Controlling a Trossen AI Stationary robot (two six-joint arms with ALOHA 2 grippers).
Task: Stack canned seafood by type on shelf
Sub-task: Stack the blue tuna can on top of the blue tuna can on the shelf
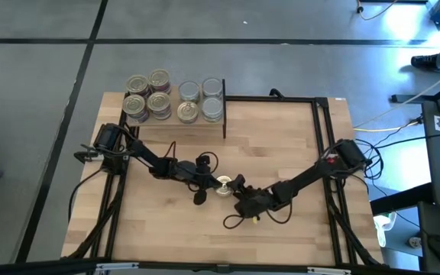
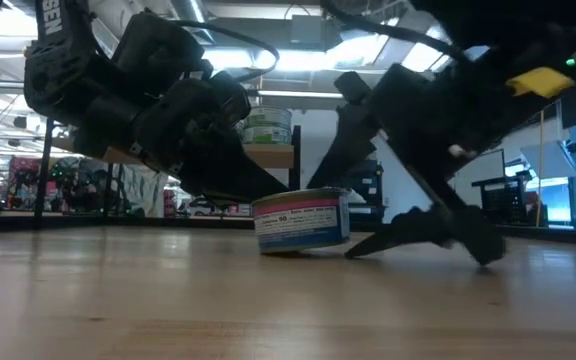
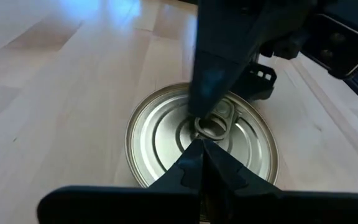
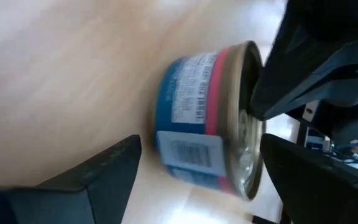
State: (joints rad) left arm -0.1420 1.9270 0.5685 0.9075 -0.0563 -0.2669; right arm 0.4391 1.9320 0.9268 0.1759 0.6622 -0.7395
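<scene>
Lone tin (image 1: 224, 184) upright mid-table, pull-tab lid up, left gripper (image 3: 202, 152) closed with tips over the lid, right gripper (image 4: 197, 168) spread wide around its side, shelf (image 1: 221, 122) at back edge holding stacked tins (image 1: 171, 98)

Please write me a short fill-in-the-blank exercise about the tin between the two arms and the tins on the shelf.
1. The lone tin stands on the table between the left hand and the ____ hand.
2. Its label is blue with a ____ band.
3. The left hand's fingers are ____.
4. The other tins sit on the ____.

Missing words: right; pink; shut; shelf
</scene>
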